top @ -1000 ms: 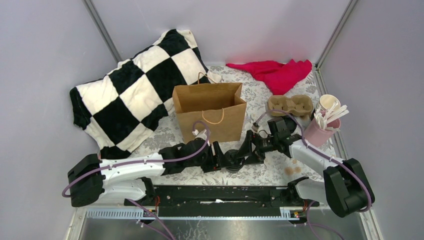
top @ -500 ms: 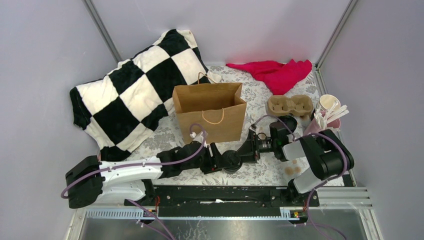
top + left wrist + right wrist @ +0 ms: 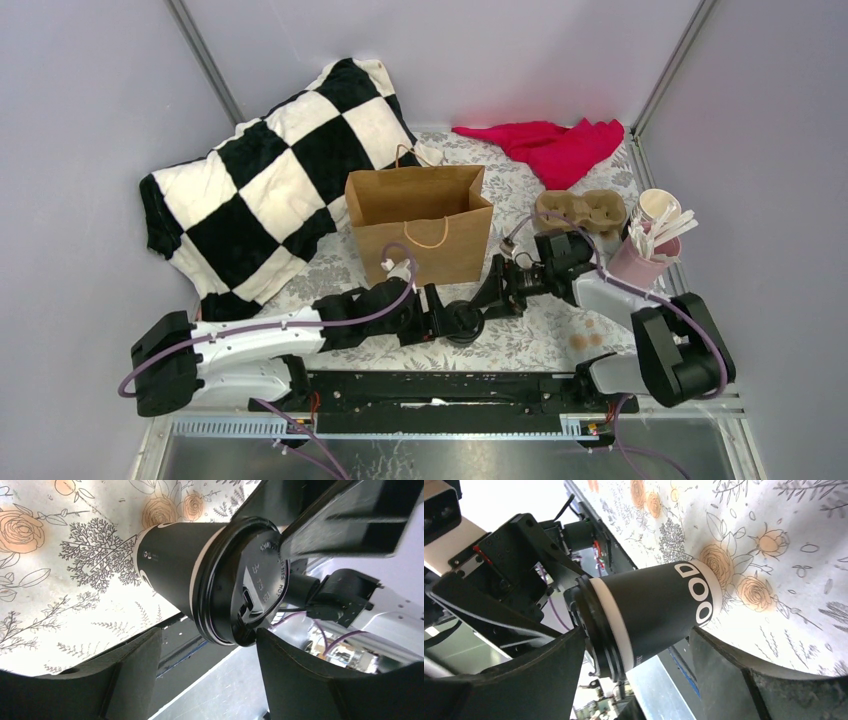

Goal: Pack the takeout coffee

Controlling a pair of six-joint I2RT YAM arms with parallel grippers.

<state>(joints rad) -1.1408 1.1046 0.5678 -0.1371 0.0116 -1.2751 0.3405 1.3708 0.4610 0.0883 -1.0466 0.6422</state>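
1. Standing upright on the flowered bench, the takeout coffee, a black cup with its black lid on, is sitting just in front of the brown paper bag, between the two hands.
2. The left hand is reaching in from the left and is hanging released. In its wrist view its fingers are straddling the cup, with bench edge showing between one finger and the cup wall.
3. The right hand is reaching in from the opposite side, its fingers flanking the lidded end. The cup is filling the gap between them, and I cannot tell whether they are clenching it.
4. The bag is standing with its mouth open upward, and the coffee is sitting outside it.
5. Right of the bag, a cardboard cup carrier is lying flat, its two wells facing up.
6. A pink cup is holding white plastic utensils, and a white paper cup is standing just behind it.
7. A checkered pillow and a red cloth are lying at the back.
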